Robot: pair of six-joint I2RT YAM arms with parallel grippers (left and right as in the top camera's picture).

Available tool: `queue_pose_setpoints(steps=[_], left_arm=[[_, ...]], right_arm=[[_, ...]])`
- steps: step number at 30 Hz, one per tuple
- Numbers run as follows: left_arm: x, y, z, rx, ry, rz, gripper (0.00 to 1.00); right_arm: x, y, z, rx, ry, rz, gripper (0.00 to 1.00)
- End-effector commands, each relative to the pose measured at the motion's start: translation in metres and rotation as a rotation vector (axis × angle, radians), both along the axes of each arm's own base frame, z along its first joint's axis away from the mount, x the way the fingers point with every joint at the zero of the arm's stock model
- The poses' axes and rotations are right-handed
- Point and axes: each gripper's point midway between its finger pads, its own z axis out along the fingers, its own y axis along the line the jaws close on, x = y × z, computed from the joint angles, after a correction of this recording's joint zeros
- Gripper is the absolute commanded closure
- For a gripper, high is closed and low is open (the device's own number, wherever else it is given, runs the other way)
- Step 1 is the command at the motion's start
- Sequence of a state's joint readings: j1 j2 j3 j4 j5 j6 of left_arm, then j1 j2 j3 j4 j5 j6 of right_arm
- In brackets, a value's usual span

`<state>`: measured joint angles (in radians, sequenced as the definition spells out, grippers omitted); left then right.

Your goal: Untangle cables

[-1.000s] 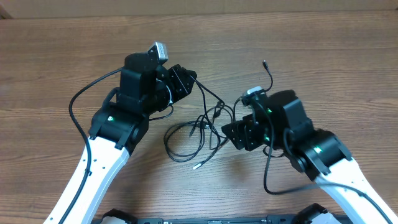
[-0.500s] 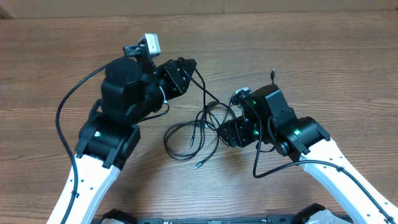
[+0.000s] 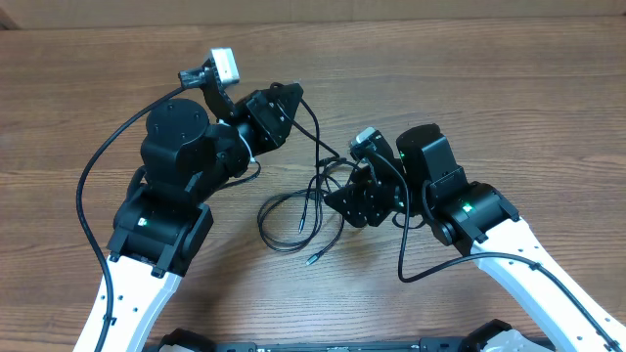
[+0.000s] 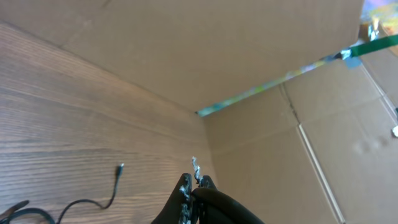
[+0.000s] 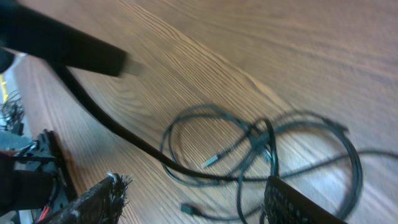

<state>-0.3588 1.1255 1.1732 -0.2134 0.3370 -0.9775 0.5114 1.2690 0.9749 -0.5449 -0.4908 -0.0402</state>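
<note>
The table (image 3: 509, 88) is matt grained wood, the cables (image 3: 315, 196) smooth black plastic.

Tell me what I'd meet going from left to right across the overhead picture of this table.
Black-and-white left robot arm → loose tangle of thin black cords lying on the brown wooden table → black-and-white right robot arm. The two grippers overlap the cords, so I leave them out.

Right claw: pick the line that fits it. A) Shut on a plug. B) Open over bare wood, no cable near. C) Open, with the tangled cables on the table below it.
C: in the right wrist view the right claw stands with fingers apart, the black cables looped on the wooden table between them.
</note>
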Motion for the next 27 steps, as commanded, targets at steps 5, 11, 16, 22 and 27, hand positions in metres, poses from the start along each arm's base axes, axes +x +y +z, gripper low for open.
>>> queue_pose_setpoints(steps=[5, 11, 16, 22, 27], left_arm=[[-0.004, 0.005, 0.022, -0.134, 0.039, 0.029, 0.96], [-0.005, 0.004, 0.022, -0.248, 0.135, 0.042, 0.96], [-0.004, 0.006, 0.018, -0.261, 0.162, 0.063, 0.96], [0.009, 0.03, 0.006, -0.249, 0.188, 0.21, 0.96], [0.01, 0.042, -0.014, -0.25, 0.285, 0.268, 0.96]], right_arm=[[-0.004, 0.021, 0.024, 0.11, -0.086, 0.125, 0.3], [-0.004, 0.034, 0.025, 0.172, -0.077, 0.191, 0.38], [-0.014, 0.044, 0.02, 0.23, -0.016, 0.273, 0.52], [-0.017, 0.043, 0.014, 0.216, 0.018, 0.268, 0.96], [-0.018, 0.042, 0.013, 0.215, 0.039, 0.262, 0.96]])
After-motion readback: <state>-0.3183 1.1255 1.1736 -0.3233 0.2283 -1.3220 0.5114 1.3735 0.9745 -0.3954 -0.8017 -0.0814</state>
